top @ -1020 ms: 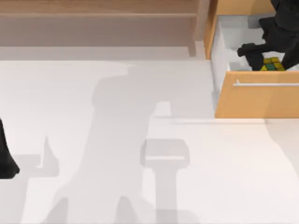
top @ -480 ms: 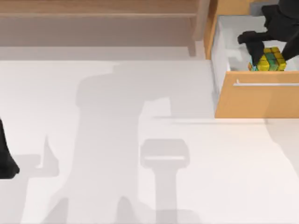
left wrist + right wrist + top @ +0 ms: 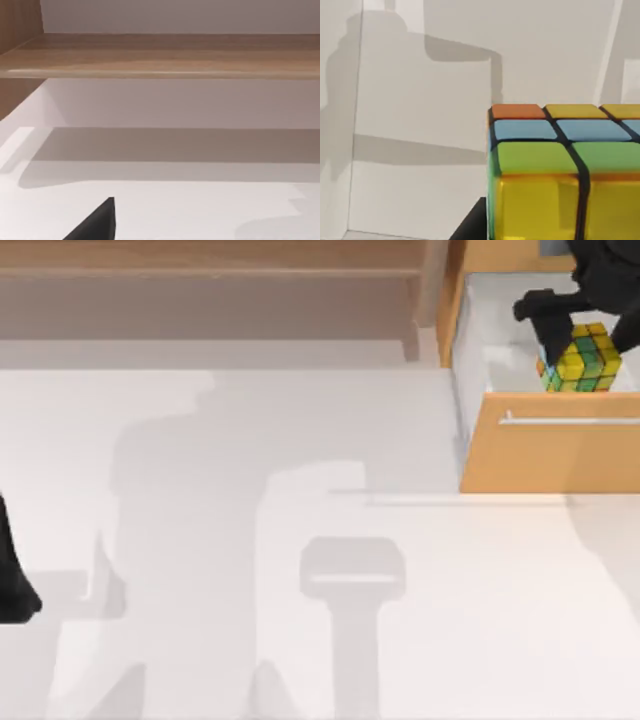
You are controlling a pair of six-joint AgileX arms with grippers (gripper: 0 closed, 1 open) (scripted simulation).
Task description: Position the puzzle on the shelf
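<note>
The puzzle (image 3: 582, 358), a small cube of yellow, green and blue squares, hangs over the open drawer (image 3: 478, 345) at the back right. My right gripper (image 3: 588, 338) is shut on it, with one dark finger (image 3: 548, 328) showing on its left side. The right wrist view shows the puzzle (image 3: 560, 170) close up against the drawer's white inside, with a dark finger (image 3: 472, 224) beside it. The shelf (image 3: 200, 262), long and light brown, runs along the back left and ends in a vertical post (image 3: 432, 285). My left arm (image 3: 12, 580) is parked at the left edge.
The orange-wood drawer cabinet (image 3: 550, 455) with a thin metal handle (image 3: 570, 421) stands at the right, its drawer pulled toward the front. The left wrist view looks along a shelf board (image 3: 160, 55) above the white table (image 3: 250, 540).
The right gripper has lifted the puzzle up out of the drawer; the cube looks larger and sits a little farther back. The left arm has not moved.
</note>
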